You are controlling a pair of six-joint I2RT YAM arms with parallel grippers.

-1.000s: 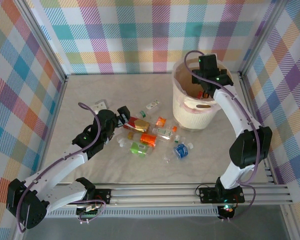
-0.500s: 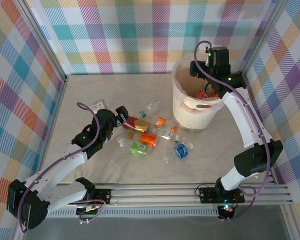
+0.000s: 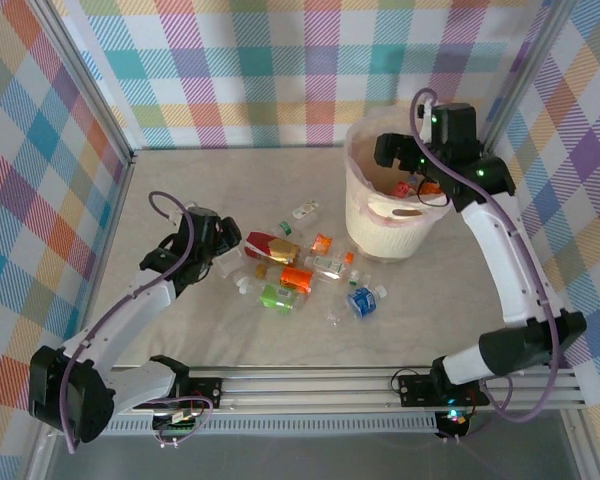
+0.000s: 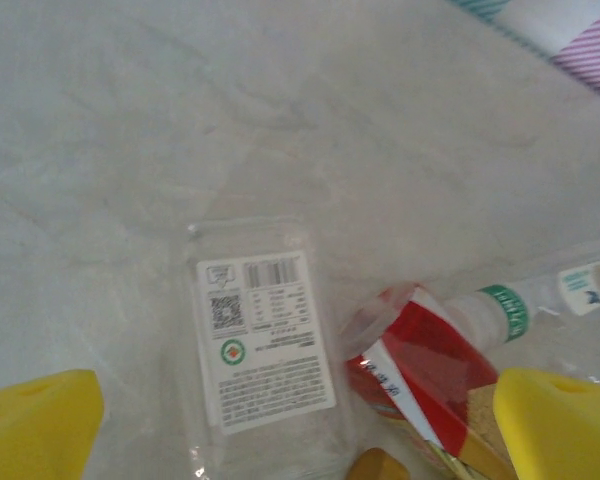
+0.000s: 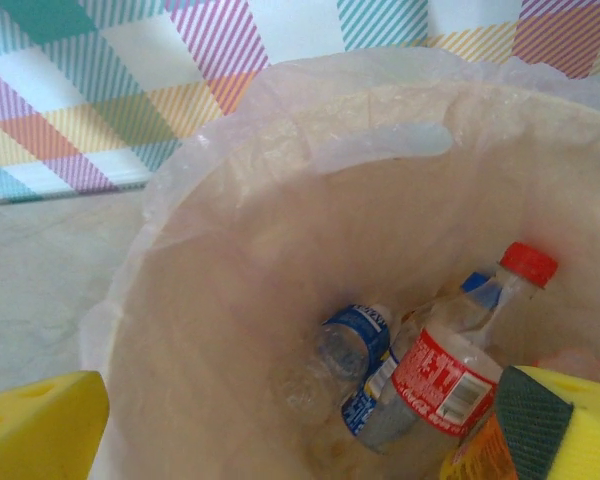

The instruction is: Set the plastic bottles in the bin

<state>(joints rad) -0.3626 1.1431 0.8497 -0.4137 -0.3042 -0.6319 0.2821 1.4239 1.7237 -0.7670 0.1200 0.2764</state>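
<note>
Left gripper [image 4: 300,430] — fingers spread wide, nothing between them — hovers low over the table [image 3: 180,330], at the left end of the mid-table scatter of plastic bottles [image 3: 305,272]. Under it is a flat clear white-labelled pack [image 4: 263,345], with a red-labelled bottle [image 4: 430,375] just beside it on the right.

Judgement: shift right so the fingers straddle the red-labelled bottle across its body. Crushed plastic slips, so close firmly.

Right gripper [image 5: 300,435] hangs open over the bin [image 3: 380,235] near the table's far right corner — a red-capped bottle [image 5: 460,370] and others lie inside.
</note>
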